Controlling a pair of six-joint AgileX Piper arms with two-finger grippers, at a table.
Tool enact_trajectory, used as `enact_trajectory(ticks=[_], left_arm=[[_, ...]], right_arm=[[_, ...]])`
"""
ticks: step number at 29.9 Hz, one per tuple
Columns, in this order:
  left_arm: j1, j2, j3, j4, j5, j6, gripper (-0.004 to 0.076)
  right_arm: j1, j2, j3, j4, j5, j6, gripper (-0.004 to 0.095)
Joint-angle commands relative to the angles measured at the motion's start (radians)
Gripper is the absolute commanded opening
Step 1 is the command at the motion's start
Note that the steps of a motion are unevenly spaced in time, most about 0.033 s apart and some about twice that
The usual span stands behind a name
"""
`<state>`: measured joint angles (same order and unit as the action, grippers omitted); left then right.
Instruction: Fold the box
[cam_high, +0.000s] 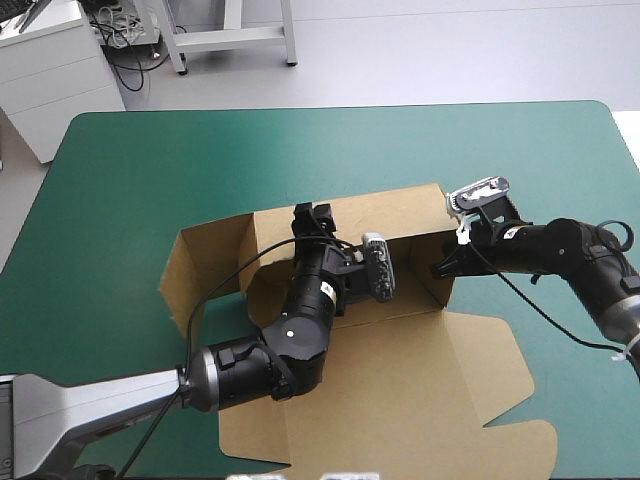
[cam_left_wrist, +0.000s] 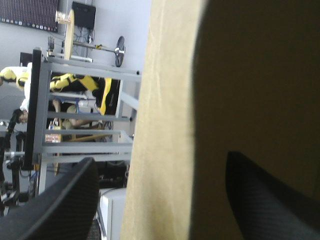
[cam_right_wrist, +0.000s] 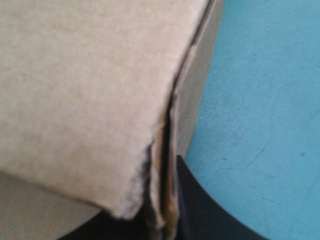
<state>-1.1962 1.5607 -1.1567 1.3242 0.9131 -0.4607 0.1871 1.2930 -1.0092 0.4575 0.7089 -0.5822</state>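
High view puts the box (cam_high: 400, 340) mid-table on the teal-green cover (cam_high: 150, 170), with its walls partly raised and the lid flat on the near side. Judge the board light, stiff and easily creased, so it is best taken by the wall edges. Your right gripper (cam_right_wrist: 162, 222) pinches the right wall's layered edge, while your left gripper (cam_left_wrist: 160, 160) stands wide apart astride a raised wall, gripping nothing, its arm crowding the tray.
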Motion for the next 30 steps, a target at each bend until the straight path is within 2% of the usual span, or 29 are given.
enact_trajectory(ticks=[1,5,7,8,11,16,19,25,30], left_arm=[[-0.078,-0.088,-0.071,-0.005,0.027,0.046,0.0537],[-0.129,-0.122,-0.119,-0.088,0.077,0.098,0.0510],[-0.138,-0.141,-0.142,-0.122,0.092,0.161,0.0410],[-0.138,-0.148,-0.153,-0.145,0.092,0.190,0.0337],[-0.138,-0.166,-0.190,-0.214,0.094,0.250,-0.0018],[-0.110,-0.179,-0.275,-0.352,0.100,0.353,-0.0006],[-0.029,-0.179,-0.347,-0.524,0.105,0.437,-0.0006],[0.230,-0.181,-0.488,-0.963,0.150,0.629,-0.0006],[0.490,-0.226,-0.521,-1.174,0.162,0.663,-0.0006]], right_arm=[[0.003,-0.027,-0.040,-0.057,-0.085,0.113,-0.0012],[0.003,-0.027,-0.070,-0.169,-0.101,0.212,-0.0014],[0.003,-0.027,-0.087,-0.179,-0.098,0.224,-0.0015],[0.003,-0.027,-0.095,-0.179,-0.096,0.226,-0.0018],[0.003,-0.027,-0.103,-0.179,-0.085,0.226,-0.0023],[0.003,-0.027,-0.103,-0.176,-0.074,0.226,-0.0023],[0.003,-0.027,-0.103,-0.176,-0.072,0.226,-0.0023],[0.003,-0.027,-0.103,-0.176,-0.072,0.226,-0.0023],[0.003,-0.027,-0.103,-0.176,-0.066,0.226,-0.0023]])
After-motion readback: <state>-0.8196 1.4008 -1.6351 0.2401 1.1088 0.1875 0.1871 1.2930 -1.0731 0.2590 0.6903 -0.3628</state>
